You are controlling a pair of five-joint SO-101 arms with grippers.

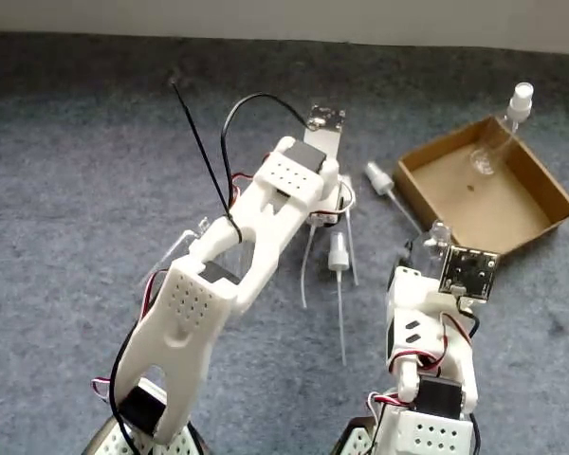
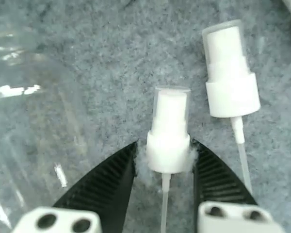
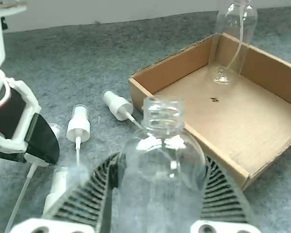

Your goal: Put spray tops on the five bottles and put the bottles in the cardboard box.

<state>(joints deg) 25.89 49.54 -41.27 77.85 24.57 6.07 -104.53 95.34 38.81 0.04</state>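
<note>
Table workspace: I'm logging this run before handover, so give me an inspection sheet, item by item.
Surface: grey carpet.
Job's things: cardboard box holds one capped bottle, upright; uncapped bottle is held, spray top is between the left fingers; second spray top and another clear bottle are beside the left hand; third spray top lies by the box.
Clutter: nothing seen.
Hands: left hand part open around spray top; right hand shut on uncapped bottle.
Cables: black cable loops over left arm; coloured wires on right arm.
Surroundings: pale wall behind.
</note>
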